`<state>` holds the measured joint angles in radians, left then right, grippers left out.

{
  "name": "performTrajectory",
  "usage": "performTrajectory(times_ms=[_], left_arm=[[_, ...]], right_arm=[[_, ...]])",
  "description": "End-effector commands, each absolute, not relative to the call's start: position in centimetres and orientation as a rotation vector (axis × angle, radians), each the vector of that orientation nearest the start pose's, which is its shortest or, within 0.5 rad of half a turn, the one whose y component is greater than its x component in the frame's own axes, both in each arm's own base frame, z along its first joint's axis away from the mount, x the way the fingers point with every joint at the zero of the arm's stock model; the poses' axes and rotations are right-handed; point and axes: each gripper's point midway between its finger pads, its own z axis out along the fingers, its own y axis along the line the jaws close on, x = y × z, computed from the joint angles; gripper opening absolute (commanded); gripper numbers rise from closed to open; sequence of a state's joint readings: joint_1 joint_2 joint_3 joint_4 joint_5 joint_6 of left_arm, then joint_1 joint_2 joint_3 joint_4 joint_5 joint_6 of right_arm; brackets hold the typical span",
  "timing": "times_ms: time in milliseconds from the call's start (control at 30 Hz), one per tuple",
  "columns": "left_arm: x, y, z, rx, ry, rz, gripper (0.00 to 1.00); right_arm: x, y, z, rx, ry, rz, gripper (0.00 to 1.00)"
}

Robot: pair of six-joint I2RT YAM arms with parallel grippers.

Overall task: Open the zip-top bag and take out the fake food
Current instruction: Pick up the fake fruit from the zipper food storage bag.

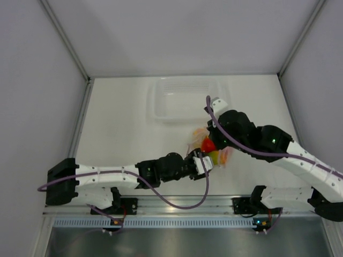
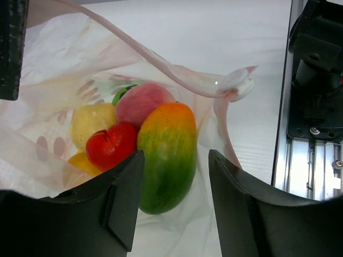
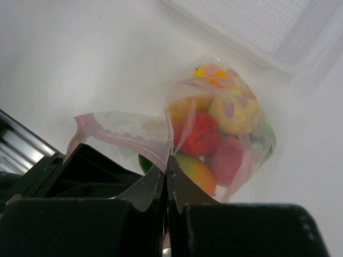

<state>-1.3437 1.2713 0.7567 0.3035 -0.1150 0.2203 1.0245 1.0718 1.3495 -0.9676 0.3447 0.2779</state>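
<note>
The zip-top bag (image 1: 211,145) lies mid-table with its mouth open, its pink zip strip (image 2: 161,64) arching over the fake food (image 2: 134,128). Inside are a green-orange mango (image 2: 166,155), a red piece, a pink one and yellow ones. My left gripper (image 2: 174,206) is open at the bag's mouth, with the mango's green end just between its fingers (image 2: 124,198) and untouched by them. My right gripper (image 3: 168,160) is shut on the bag's (image 3: 214,134) upper edge, holding it up. From above, the left gripper (image 1: 202,163) meets the bag from the left and the right gripper (image 1: 217,140) from the right.
A rigid clear plastic tub (image 1: 185,99) stands just behind the bag, also seen as the tub (image 3: 268,27) in the right wrist view. The metal rail (image 2: 316,155) at the table's near edge lies close on the left gripper's right. White walls enclose the table.
</note>
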Motion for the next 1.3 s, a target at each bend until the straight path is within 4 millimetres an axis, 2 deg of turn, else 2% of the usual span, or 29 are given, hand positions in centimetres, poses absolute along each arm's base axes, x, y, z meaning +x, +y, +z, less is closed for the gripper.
performTrajectory(times_ms=[0, 167, 200, 267, 300, 333, 367, 400, 467, 500, 600, 633, 733, 767, 833, 967, 1133, 1200, 1267], left_arm=[[12.6, -41.0, 23.4, 1.233, 1.215, -0.673, 0.57], [13.7, -41.1, 23.8, 1.229, 1.204, -0.595, 0.58], [13.5, -41.0, 23.8, 1.241, 1.2, -0.596, 0.57], [12.4, -41.2, 25.5, 1.272, 1.163, -0.652, 0.57], [11.9, -40.8, 24.8, 1.327, 1.189, -0.657, 0.57], [11.3, -40.9, 25.3, 1.353, 1.179, -0.684, 0.57], [10.0, -41.2, 27.0, 1.384, 1.135, -0.757, 0.57], [9.3, -41.0, 26.4, 1.44, 1.149, -0.771, 0.57], [8.2, -41.2, 27.9, 1.47, 1.129, -0.835, 0.59], [7.8, -41.0, 27.3, 1.505, 1.152, -0.841, 0.59], [6.6, -41.1, 27.3, 1.546, 1.146, -0.853, 0.6], [5.6, -41.0, 26.9, 1.575, 1.144, -0.864, 0.6], [4.5, -40.6, 25.9, 1.626, 1.181, -0.891, 0.6], [4.5, -40.6, 25.6, 1.636, 1.198, -0.887, 0.6], [4.6, -40.5, 24.9, 1.655, 1.238, -0.871, 0.59], [4.9, -39.8, 22.9, 1.675, 1.338, -0.827, 0.59], [6.6, -39.6, 21.7, 1.636, 1.396, -0.722, 0.58], [6.7, -39.7, 20.9, 1.652, 1.405, -0.704, 0.58], [6.8, -40.0, 20.0, 1.674, 1.414, -0.687, 0.59]], right_arm=[[17.1, 22.0, 30.6, -0.815, 2.097, 0.415, 0.0], [16.4, 22.6, 31.5, -0.875, 2.063, 0.466, 0.0], [15.7, 23.1, 32.2, -0.904, 2.048, 0.52, 0.0], [15.1, 23.4, 33.2, -0.942, 2.016, 0.568, 0.0], [15.0, 23.4, 34.5, -0.936, 1.985, 0.586, 0.0], [14.9, 23.0, 34.8, -0.94, 1.98, 0.571, 0.0], [15.1, 22.9, 35.3, -0.938, 1.972, 0.563, 0.0], [15.0, 22.8, 36.1, -0.943, 1.958, 0.564, 0.0], [14.8, 23.0, 36.4, -0.972, 1.952, 0.573, 0.0], [14.7, 23.3, 36.5, -0.989, 1.947, 0.586, 0.0], [14.9, 23.4, 36.5, -1.002, 1.94, 0.571, 0.0], [15.1, 23.3, 36.5, -0.993, 1.942, 0.562, 0.0], [15.9, 22.5, 36.1, -0.936, 1.978, 0.496, 0.0], [16.8, 22.1, 35.8, -0.9, 2.0, 0.432, 0.0], [17.3, 21.5, 34.8, -0.87, 2.052, 0.362, 0.0], [18.1, 21.6, 33.4, -0.864, 2.097, 0.3, 0.0], [18.0, 22.7, 33.8, -0.865, 2.076, 0.354, 0.0], [17.8, 23.1, 33.9, -0.876, 2.069, 0.385, 0.0], [18.4, 22.4, 33.3, -0.863, 2.09, 0.315, 0.0]])
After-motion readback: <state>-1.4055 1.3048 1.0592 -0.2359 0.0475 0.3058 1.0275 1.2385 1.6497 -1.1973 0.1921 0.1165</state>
